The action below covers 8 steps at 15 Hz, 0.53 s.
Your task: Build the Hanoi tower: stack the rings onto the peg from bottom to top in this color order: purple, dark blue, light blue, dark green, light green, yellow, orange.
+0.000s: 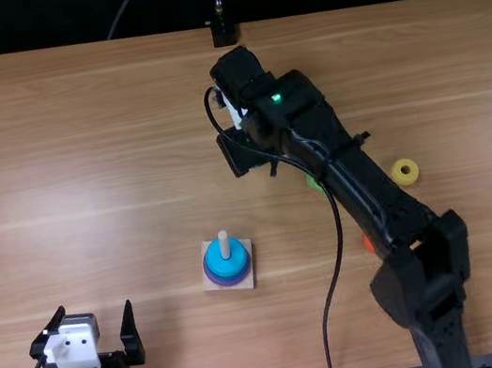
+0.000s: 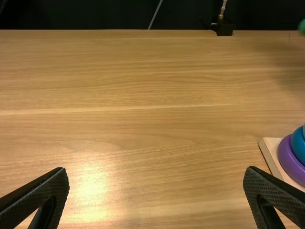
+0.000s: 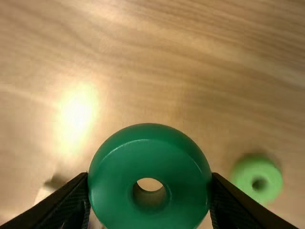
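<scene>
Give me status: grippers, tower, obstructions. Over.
Right gripper holds dark green ring. Left gripper, jaws open. Peg carries blue ring above purple ring; tip uncovered.

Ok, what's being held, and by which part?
The right gripper holds the dark green ring by opposite sides of its rim; the left gripper is empty.

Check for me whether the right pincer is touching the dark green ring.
Touching. In the right wrist view, the two fingers of the right pincer meet the dark green ring on opposite sides, with no gap showing.
</scene>
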Tool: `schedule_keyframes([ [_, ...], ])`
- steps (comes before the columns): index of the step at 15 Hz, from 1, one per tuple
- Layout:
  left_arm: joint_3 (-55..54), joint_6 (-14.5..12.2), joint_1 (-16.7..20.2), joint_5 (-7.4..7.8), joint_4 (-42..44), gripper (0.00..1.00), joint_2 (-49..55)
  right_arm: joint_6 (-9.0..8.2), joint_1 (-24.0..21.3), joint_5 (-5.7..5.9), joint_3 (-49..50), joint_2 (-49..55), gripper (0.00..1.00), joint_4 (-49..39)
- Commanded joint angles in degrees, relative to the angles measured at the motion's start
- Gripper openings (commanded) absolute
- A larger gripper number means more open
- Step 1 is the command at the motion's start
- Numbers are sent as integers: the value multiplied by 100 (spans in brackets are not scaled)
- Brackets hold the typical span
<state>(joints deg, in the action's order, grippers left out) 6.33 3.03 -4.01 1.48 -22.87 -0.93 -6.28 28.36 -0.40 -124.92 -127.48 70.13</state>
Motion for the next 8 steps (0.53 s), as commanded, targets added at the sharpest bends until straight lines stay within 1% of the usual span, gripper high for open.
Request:
schedule_keyframes([
  [1,-633,-71,67,-21,-423,100,93,48,258,-23,-120,452,0,176],
  [4,-633,-71,67,-21,-423,100,93,48,557,-33,-120,953,0,302],
  [7,-633,-71,67,-21,-423,100,93,-4,917,-33,-41,1498,0,334],
  [8,-633,-71,67,-21,-423,100,93,-15,1031,-33,12,1691,0,482],
])
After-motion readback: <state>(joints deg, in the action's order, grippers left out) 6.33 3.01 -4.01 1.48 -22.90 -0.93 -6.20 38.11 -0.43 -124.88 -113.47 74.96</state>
